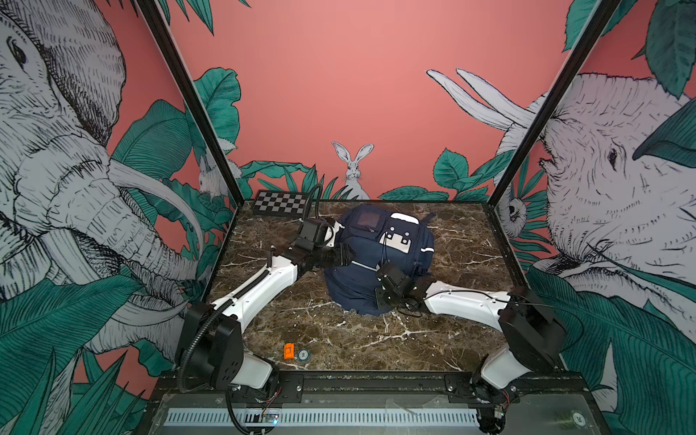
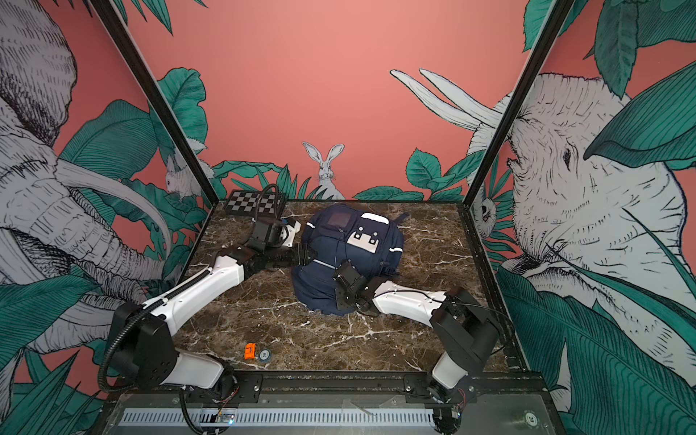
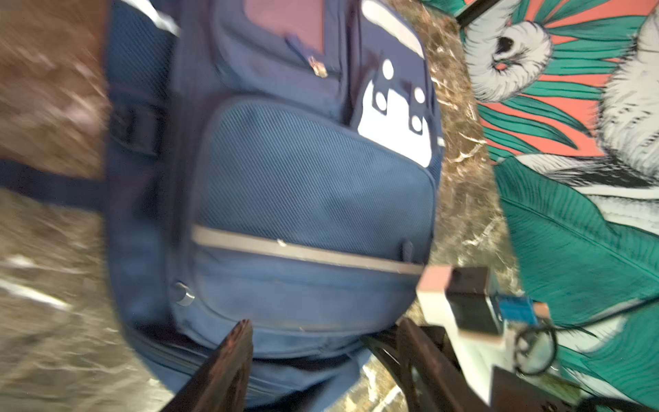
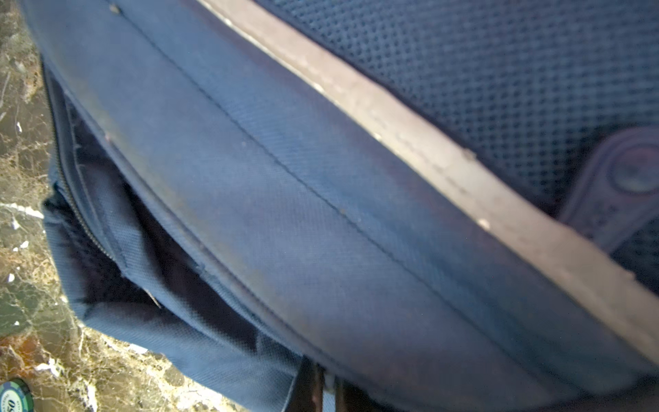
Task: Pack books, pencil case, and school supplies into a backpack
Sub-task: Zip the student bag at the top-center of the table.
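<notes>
From my seat the packing looks close to finished, though I can't confirm it. The backpack (image 1: 380, 260) lies front up on the worktop (image 1: 339, 339), nearer the far edge than the near one and about midway between the side edges. No books, pencil case or other supplies lie loose anywhere I can see. I judge they are inside, but the zip mouth (image 4: 142, 257), on the side facing the near edge, shows only dark lining. That mouth gapes, so closing it looks like the job left.

The left gripper (image 3: 322, 331) sits at the backpack's left side, jaws wide with nothing held. The right gripper (image 4: 322, 387) is down at the backpack's near right part, jaws shut; whether fabric is pinched between them I cannot tell.

An orange piece (image 1: 289, 351) and a chip (image 1: 303, 354) lie by the near edge, and a chessboard (image 1: 280, 203) sits in the far left corner. Whether the orange piece counts as a supply, I can't say.
</notes>
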{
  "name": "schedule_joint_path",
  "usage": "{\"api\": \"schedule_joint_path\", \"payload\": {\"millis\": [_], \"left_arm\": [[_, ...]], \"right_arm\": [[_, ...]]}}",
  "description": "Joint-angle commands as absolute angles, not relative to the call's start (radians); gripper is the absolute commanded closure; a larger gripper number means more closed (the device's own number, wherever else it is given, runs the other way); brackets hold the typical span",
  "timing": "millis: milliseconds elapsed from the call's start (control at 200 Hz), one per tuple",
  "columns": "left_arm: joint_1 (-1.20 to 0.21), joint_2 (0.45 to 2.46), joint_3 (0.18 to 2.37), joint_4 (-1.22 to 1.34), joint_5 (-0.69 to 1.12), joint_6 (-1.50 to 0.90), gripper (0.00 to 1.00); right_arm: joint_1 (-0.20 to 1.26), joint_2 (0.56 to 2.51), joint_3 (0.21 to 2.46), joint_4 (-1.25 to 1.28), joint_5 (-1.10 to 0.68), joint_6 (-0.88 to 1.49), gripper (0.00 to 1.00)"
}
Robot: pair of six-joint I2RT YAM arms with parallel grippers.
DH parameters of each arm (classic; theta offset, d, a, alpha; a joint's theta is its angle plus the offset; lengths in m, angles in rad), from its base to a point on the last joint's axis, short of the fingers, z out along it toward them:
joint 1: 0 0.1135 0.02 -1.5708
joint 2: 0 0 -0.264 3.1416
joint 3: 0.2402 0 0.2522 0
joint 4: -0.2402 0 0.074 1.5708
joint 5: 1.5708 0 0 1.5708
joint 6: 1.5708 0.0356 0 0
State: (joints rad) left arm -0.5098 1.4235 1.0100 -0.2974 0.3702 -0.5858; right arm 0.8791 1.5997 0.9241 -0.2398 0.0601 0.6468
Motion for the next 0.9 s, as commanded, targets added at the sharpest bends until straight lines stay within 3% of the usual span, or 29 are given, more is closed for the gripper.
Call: {"api": "schedule_joint_path", "payload": {"millis": [0,280,535,620,730,895], "left_arm": [[-0.543,1.416,0.902,-0.132,0.429,-0.782,0.34],[-0.565,1.495,0.753,0.245,0.402,-1.003,0.35],[-0.565,1.551,0.751,0.294,0.371,-1.07,0.44],[-0.565,1.546,0.749,0.277,0.357,-1.056,0.58],[-0.564,1.52,0.749,0.257,0.331,-1.034,1.0],[-0.553,1.466,0.774,0.147,0.281,-0.945,1.0]], "right_arm": [[0.874,1.609,0.948,-0.247,0.09,0.622,1.0],[0.87,1.611,0.96,-0.259,0.082,0.611,1.0],[0.87,1.57,0.98,-0.299,0.086,0.577,1.0],[0.87,1.553,0.987,-0.326,0.098,0.564,1.0],[0.867,1.533,0.996,-0.39,0.125,0.547,1.0],[0.836,1.47,0.957,-0.46,0.148,0.524,1.0]]}}
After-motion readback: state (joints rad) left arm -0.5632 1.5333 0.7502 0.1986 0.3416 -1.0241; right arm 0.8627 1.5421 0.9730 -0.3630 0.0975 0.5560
